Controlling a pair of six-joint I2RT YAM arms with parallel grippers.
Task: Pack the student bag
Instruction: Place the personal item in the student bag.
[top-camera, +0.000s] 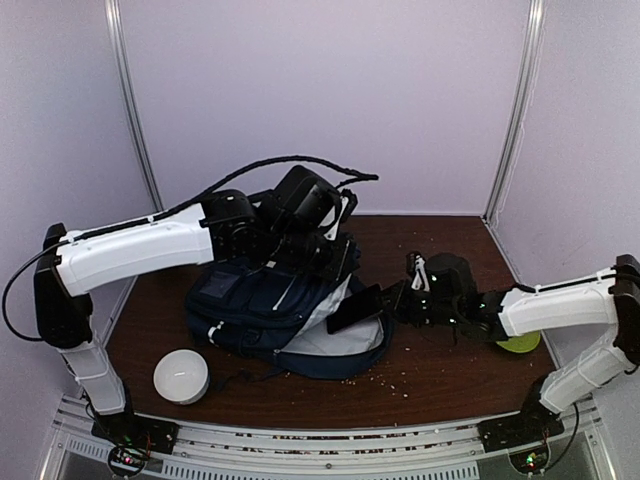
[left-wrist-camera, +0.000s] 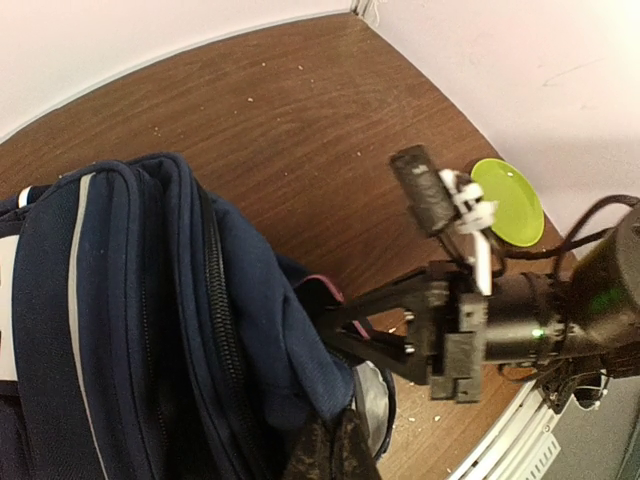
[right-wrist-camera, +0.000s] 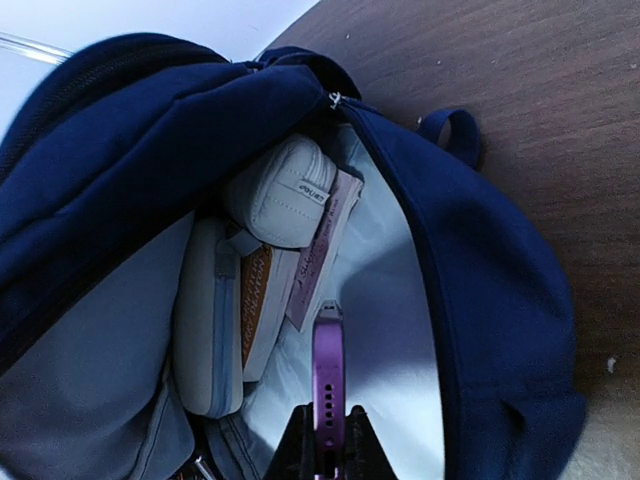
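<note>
- brown wooden table (top-camera: 440, 370) holds the large navy fabric backpack (top-camera: 270, 300), open, mid-table.
- right gripper (right-wrist-camera: 327, 440) clenches a thin purple-edged slab (right-wrist-camera: 328, 360) at its mouth.
- left gripper (top-camera: 305, 245) over its far edge; grip i cannot tell.

Bag (top-camera: 250, 300) reads dark navy, white stripes | lining (right-wrist-camera: 400, 320) pale grey | slab (right-wrist-camera: 328, 375) showing a purple edge, dark dots in a row | pouch (right-wrist-camera: 280, 200) off-white | case (right-wrist-camera: 205, 330) white, light-blue band | plate (left-wrist-camera: 508, 200) lime green | bowl (top-camera: 181, 376) white | table (top-camera: 440, 370) dark brown woodgrain, pale specks
</note>
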